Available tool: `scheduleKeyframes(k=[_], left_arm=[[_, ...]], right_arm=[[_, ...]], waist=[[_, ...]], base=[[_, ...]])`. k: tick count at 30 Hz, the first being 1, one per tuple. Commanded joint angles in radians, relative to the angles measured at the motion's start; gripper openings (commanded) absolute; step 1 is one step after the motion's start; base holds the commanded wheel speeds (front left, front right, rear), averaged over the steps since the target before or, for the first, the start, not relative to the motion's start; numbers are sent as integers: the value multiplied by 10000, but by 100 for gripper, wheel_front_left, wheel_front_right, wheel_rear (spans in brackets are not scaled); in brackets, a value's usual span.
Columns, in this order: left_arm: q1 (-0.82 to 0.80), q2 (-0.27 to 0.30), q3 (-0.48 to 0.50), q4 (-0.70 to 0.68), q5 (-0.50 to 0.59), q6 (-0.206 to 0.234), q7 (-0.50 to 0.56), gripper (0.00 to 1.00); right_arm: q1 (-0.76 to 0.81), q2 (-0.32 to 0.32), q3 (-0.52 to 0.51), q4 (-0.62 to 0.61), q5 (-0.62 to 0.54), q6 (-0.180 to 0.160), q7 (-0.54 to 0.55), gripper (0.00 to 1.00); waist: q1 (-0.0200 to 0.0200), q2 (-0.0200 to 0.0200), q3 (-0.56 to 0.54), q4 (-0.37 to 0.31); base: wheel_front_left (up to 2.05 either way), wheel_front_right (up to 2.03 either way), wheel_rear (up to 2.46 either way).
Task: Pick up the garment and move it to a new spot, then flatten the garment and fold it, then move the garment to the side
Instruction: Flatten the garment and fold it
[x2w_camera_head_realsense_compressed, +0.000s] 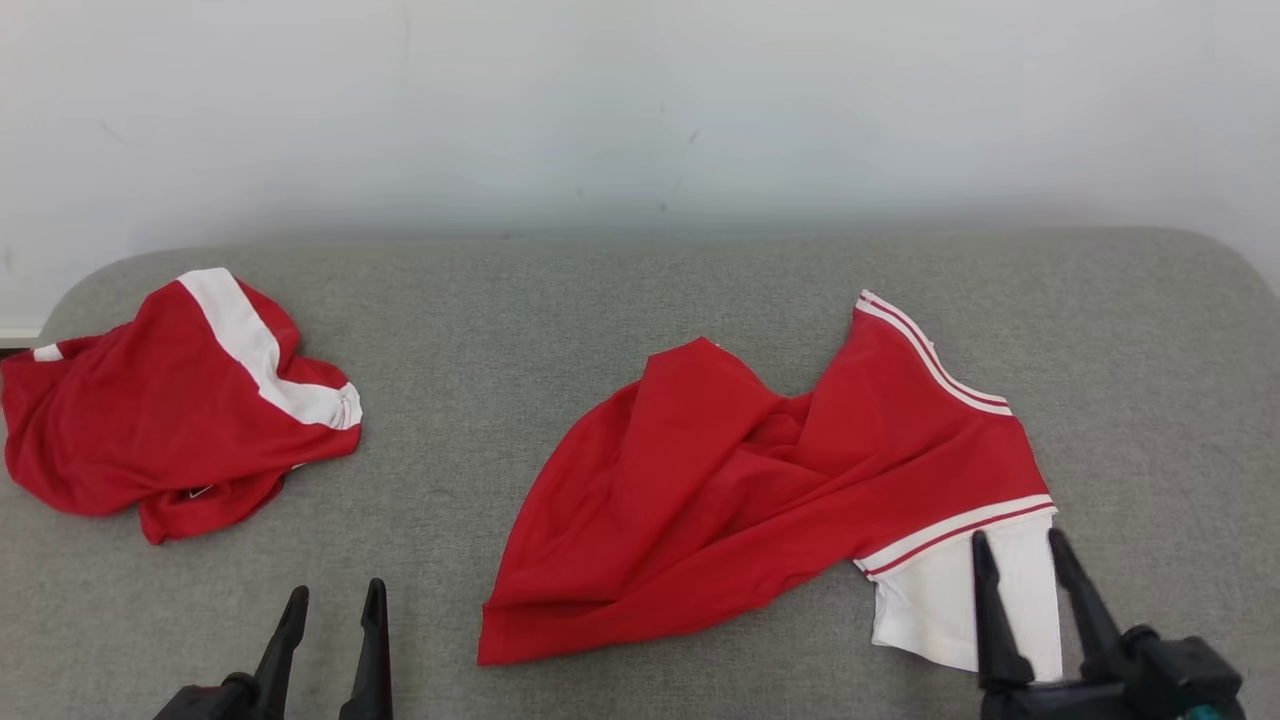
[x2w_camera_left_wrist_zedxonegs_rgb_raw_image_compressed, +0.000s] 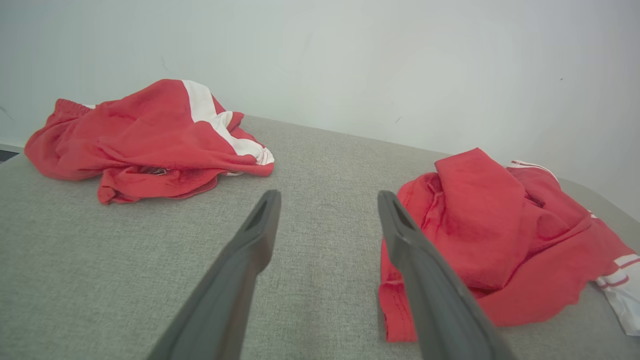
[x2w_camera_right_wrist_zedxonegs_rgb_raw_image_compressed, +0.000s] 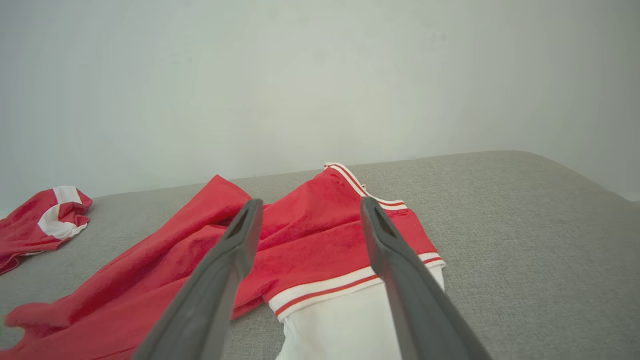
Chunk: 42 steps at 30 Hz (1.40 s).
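A red jersey (x2w_camera_head_realsense_compressed: 720, 500) lies crumpled on the grey upholstered surface (x2w_camera_head_realsense_compressed: 600, 300), right of the middle and nearer the front edge than the back. Its body spreads in loose folds toward the front. One fold stands up in a peak at the centre. A collar or cuff trimmed with white and red stripes points toward the back right corner. A white sleeve (x2w_camera_head_realsense_compressed: 930, 600) with the same striped band lies flat at the jersey's front right.

The right gripper (x2w_camera_head_realsense_compressed: 1018, 540) hangs over this white sleeve, near the front right of the surface, its two dark fingers spread wide and holding nothing. In the right wrist view the right gripper (x2w_camera_right_wrist_zedxonegs_rgb_raw_image_compressed: 310, 202) frames the jersey's (x2w_camera_right_wrist_zedxonegs_rgb_raw_image_compressed: 310, 245) red cloth and striped band, with the sleeve (x2w_camera_right_wrist_zedxonegs_rgb_raw_image_compressed: 340, 325) below them.

The left gripper (x2w_camera_head_realsense_compressed: 337, 590) sits by the front edge, left of the jersey, also spread wide and empty. Seen from the left wrist, the left gripper (x2w_camera_left_wrist_zedxonegs_rgb_raw_image_compressed: 328, 196) is over bare grey fabric, the jersey (x2w_camera_left_wrist_zedxonegs_rgb_raw_image_compressed: 480, 225) just beside its right finger.

A second red garment (x2w_camera_head_realsense_compressed: 150, 420) with a broad white band lies bunched at the left edge, well apart from the jersey. A pale wall (x2w_camera_head_realsense_compressed: 640, 100) rises behind the back edge.
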<state>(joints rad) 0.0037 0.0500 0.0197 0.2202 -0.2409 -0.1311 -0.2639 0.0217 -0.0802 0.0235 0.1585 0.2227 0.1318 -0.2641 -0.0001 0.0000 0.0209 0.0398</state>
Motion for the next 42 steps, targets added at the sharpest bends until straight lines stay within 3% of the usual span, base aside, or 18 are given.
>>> scheduleKeyframes(k=[1, 15, 28, 34, 35, 37, 42], left_arm=[[43, 6, 34, -5, 59, 17, -8, 100], [-703, 464, -1291, 488, 258, 13, -7, 100], [-1504, 1159, -2841, 2042, -210, 12, -9, 100], [-1926, 1294, -3124, 2709, -394, 11, -7, 100], [-2011, 1272, -3176, 2825, -464, 11, -7, 90], [-2238, 1271, -3253, 2963, -529, 13, -7, 0], [-2794, 1400, -3201, 2721, -622, 13, -7, 0]], right_arm=[[84, 46, 114, -40, -89, -23, -4, 100], [-185, 188, 560, -128, -113, -23, -3, 100], [-648, 227, 757, 16, 23, -23, -3, 100], [-795, 239, 744, -32, -10, -23, -3, 100], [-797, 243, 723, -40, -19, -23, -3, 100], [-809, 252, 670, -83, -21, -23, -5, 100], [-869, 267, 616, -125, -22, -23, -3, 100]], waist=[[1, 0, 20, -63], [1, 0, 297, -446], [1, 0, 905, -1084], [1, 0, 1121, -1280], [1, 0, 1147, -1290], [1, 0, 1201, -1288], [1, 0, 1300, -1202]], base=[[0, 0, 0], [0, 0, 0], [0, 0, 0], [0, 0, 0], [0, 0, 0], [0, 0, 0], [0, 0, 0]])
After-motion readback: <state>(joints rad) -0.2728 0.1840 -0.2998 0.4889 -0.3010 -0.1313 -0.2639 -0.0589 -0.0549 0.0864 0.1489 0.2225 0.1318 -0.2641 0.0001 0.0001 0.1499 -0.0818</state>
